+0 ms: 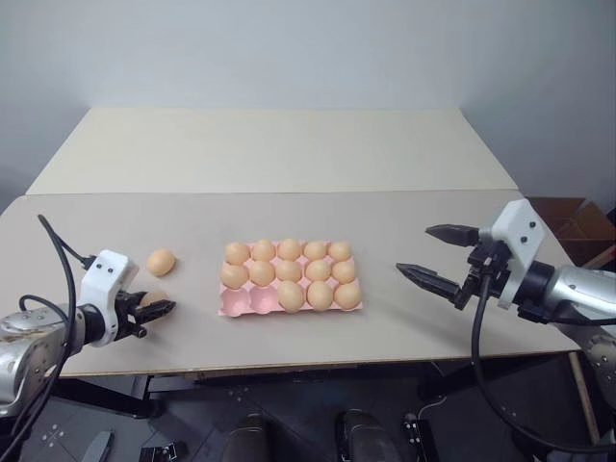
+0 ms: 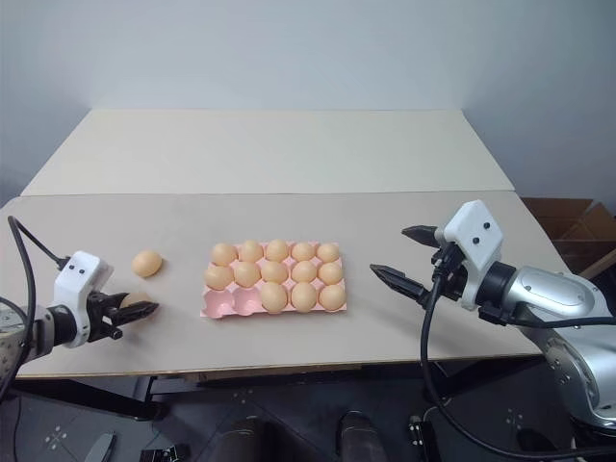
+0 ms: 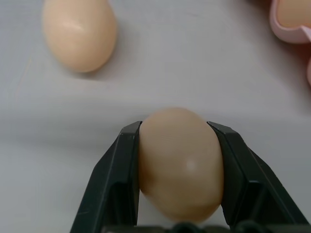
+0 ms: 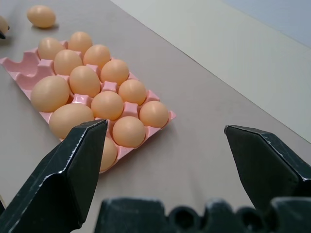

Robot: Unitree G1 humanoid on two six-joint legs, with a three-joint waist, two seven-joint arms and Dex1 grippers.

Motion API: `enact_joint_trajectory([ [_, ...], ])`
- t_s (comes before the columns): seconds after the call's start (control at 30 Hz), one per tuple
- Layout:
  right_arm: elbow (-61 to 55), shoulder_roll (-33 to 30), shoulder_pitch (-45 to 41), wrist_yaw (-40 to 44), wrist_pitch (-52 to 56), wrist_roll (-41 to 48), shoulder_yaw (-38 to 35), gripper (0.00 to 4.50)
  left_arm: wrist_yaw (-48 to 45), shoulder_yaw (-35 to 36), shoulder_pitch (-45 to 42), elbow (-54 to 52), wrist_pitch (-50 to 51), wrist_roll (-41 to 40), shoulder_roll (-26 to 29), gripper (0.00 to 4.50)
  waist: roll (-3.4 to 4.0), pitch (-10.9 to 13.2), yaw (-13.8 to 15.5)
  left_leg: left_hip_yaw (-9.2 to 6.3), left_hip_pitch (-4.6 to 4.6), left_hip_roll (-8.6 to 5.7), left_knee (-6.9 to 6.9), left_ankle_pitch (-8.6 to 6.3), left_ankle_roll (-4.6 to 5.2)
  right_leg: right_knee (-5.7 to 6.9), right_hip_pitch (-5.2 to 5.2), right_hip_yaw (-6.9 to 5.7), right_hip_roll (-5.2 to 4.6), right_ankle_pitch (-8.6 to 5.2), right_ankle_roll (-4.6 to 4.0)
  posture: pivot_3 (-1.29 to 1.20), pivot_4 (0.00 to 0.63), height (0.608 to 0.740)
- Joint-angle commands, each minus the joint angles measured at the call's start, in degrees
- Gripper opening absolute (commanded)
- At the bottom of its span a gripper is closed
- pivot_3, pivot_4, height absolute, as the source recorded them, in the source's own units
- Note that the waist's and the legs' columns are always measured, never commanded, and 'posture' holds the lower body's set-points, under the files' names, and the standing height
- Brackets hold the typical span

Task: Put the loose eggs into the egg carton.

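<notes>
Pale bench (image 1: 289, 154): left pincer (image 3: 177, 160) clamps one loose egg (image 3: 181, 162), another egg (image 1: 161, 261) lies nearby; egg carton (image 1: 234, 305) sits mid-bench; right pincer (image 1: 438, 257) hovers wide open, empty.

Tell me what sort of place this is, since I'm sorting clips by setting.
Probably a robot test room: a bare beige table against a plain grey wall, holding just a pale pink egg carton and tan-orange eggs.

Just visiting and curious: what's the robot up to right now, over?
Left gripper shut on a loose egg. Right gripper open, empty. Egg carton two cups short; second loose egg waiting. Path clear.
</notes>
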Motion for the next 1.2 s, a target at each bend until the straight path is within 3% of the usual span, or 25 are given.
enact_joint_trajectory([
  [0.03, -1.2, -1.0, -0.4, 0.9, -0.9, 0.7, -1.4, 4.5, -14.1, 6.7, 1.0, -1.0, -14.7, -1.0, 2.7, 1.89, 0.0, 0.0, 0.1, 0.01, -0.05, -0.01, 0.0, 0.0, 0.0, 0.01, -0.06, -0.01, -0.01, -0.04, -0.09, 0.0, 0.15, 0.74],
  [0.17, -0.5, -1.0, -1.1, 1.2, -1.3, -0.1, -0.5, 4.5, -26.4, 3.6, -4.5, 3.6, -21.3, -4.0, 4.2, 1.89, 0.03, 0.0, 1.0, 0.04, -0.02, -0.05, 0.0, 0.01, -0.01, 0.01, -0.02, -0.03, -0.04, -0.11, -0.23, 0.0, 0.15, 0.74],
  [0.27, -0.3, -0.8, -1.6, 1.5, -1.4, -0.2, -0.1, 4.5, -33.0, -4.0, -11.8, 7.0, -23.7, -3.0, 4.8, 1.89, 0.03, 0.0, 1.1, 0.03, 0.0, -0.06, 0.01, 0.01, -0.01, -0.02, 0.07, -0.05, -0.04, -0.12, -0.2, 0.0, 0.15, 0.74],
  [0.5, -1.1, -2.5, 0.6, 5.6, -2.2, 0.7, -2.2, 4.5, -37.3, -20.1, -28.4, 15.2, -29.0, 3.4, -2.9, 1.89, 0.01, 0.0, 0.7, 0.01, -0.09, -0.1, 0.01, 0.01, 0.01, -0.08, 0.08, -0.03, 0.02, 0.17, 0.28, 0.0, 0.15, 0.74],
  [0.7, -1.0, -3.9, 1.8, 9.9, -3.9, 1.7, -3.3, 4.5, -39.2, -28.9, -34.3, 19.7, -32.5, 8.7, -9.1, 1.89, 0.01, 0.0, 0.5, -0.07, -0.05, -0.09, 0.07, 0.01, 0.02, -0.05, 0.16, -0.04, 0.07, 0.17, 0.3, 0.0, 0.15, 0.74],
  [0.93, -0.5, -5.5, 3.8, 17.7, -6.6, 4.4, -5.8, 4.5, -38.1, -32.6, -37.2, 23.7, -35.0, 14.0, -12.1, 1.89, 0.0, 0.0, 0.6, -0.14, -0.09, -0.1, 0.12, 0.0, 0.04, -0.06, 0.16, -0.07, 0.07, 0.18, 0.33, 0.0, 0.15, 0.74],
  [1.1, -0.6, -5.4, 4.0, 18.2, -7.1, 4.7, -5.7, 4.5, -38.6, -33.8, -38.2, 24.2, -35.0, 15.0, -13.6, 1.89, 0.0, 0.0, 0.8, -0.16, -0.09, -0.09, 0.23, 0.0, 0.04, -0.04, 0.22, -0.08, 0.07, 0.11, 0.53, 0.0, 0.15, 0.74],
  [1.2, -0.5, -5.4, 4.0, 17.9, -7.4, 4.2, -5.4, 4.5, -38.2, -34.1, -38.1, 23.5, -33.8, 15.2, -14.1, 2.7, 0.0, 0.0, 0.8, -0.17, -0.1, -0.09, 0.23, 0.0, 0.04, -0.04, 0.21, -0.1, 0.07, 0.12, 0.51, 0.0, 0.15, 0.74],
])
